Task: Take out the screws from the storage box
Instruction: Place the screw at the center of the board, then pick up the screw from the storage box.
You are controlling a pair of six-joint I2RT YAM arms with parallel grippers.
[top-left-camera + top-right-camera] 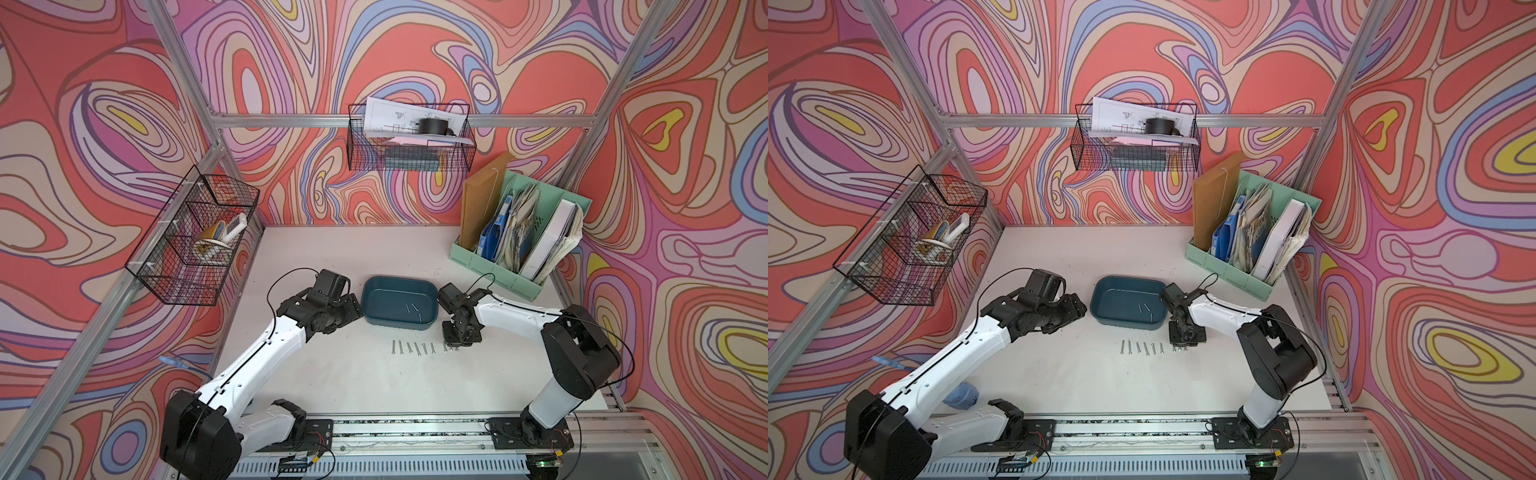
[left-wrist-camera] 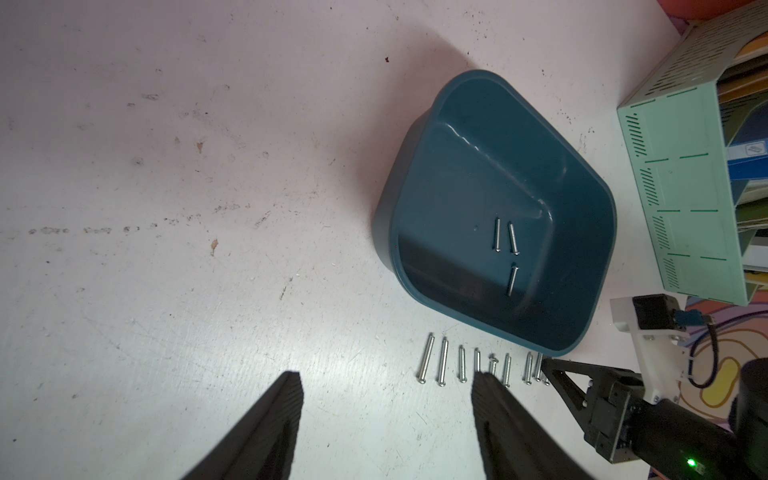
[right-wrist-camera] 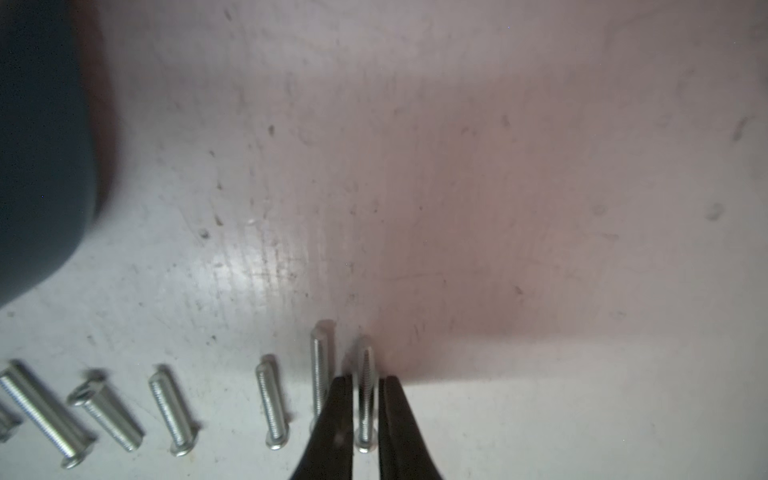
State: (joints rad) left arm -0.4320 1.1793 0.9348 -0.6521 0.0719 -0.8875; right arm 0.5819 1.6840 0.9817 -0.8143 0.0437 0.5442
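1. Three screws lie loose on the floor of the box, mid-tabletop. The others form a row just near of it, side by side, seemingly so each set-down gets its own slot.
2. At the row's right end the right tool stands low, jaws barely parted astride the last screw, which lies flat; whether they pinch it I cannot tell.
3. Left of the box the left tool hangs wide open and empty, probably to leave room.
4. All screws look thin, silver-grey, threaded, small-headed and unequal in length.
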